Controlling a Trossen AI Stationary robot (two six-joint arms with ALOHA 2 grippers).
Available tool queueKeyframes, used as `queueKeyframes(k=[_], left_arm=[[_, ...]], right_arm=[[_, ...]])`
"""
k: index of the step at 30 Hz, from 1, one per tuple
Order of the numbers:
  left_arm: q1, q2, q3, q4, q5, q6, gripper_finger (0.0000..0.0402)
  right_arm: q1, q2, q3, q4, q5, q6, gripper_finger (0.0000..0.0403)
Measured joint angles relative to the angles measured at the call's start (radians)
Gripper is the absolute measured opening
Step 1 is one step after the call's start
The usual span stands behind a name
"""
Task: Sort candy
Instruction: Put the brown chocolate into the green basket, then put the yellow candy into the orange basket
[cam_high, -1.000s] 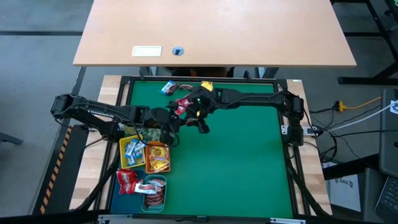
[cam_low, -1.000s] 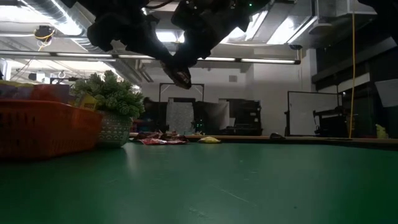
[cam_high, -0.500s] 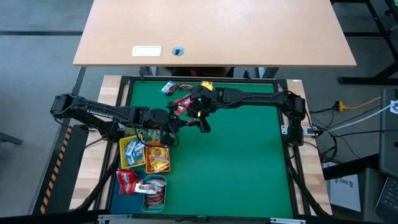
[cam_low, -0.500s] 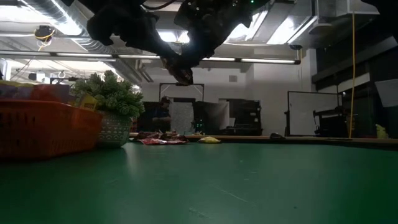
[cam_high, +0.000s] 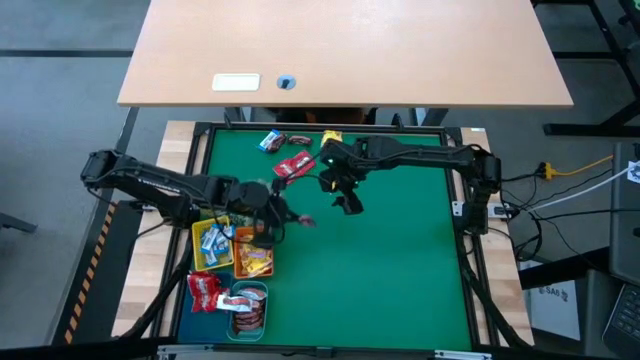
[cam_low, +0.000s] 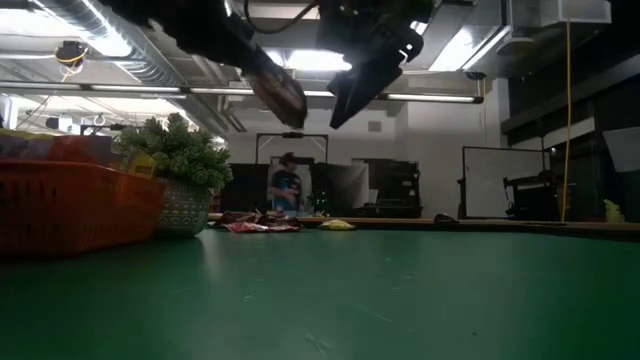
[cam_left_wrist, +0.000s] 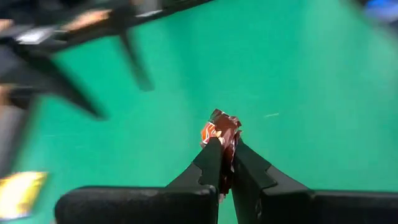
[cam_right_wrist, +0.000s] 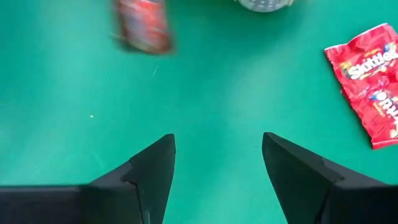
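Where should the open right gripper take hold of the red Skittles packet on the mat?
Probably across the narrow width of the red Skittles packet, near its middle, coming straight down: it lies flat on the mat, long and thin. The right gripper is open and empty.

Four small trays (cam_high: 232, 262) sit clustered at the surface's (cam_high: 400, 270) left edge, holding candy; loose candy (cam_high: 292, 165) lies along the far edge, seemingly four pieces.
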Motion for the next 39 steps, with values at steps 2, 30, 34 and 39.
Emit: queueKeyframes(k=[2, 30, 34, 39], left_arm=[[-0.023, -0.005, 0.0, -0.009, 0.084, -0.08, 0.0014], [-0.571, -0.027, 0.001, -0.224, 0.208, -1.402, 0.0064], [-0.609, -0.027, 0.001, -0.298, 0.208, -1.503, 0.0084], [-0.624, -0.027, 0.001, -0.355, 0.146, -1.51, 0.0109]], right_arm=[[-0.001, 0.0, -0.007, -0.001, 0.0, 0.0, 0.0241], [0.0, 0.0, -0.008, 0.014, -0.008, 0.008, 0.0241], [0.0, 0.0, -0.008, 0.013, -0.008, 0.008, 0.0241], [0.0, 0.0, -0.008, 0.013, -0.008, 0.008, 0.0241]])
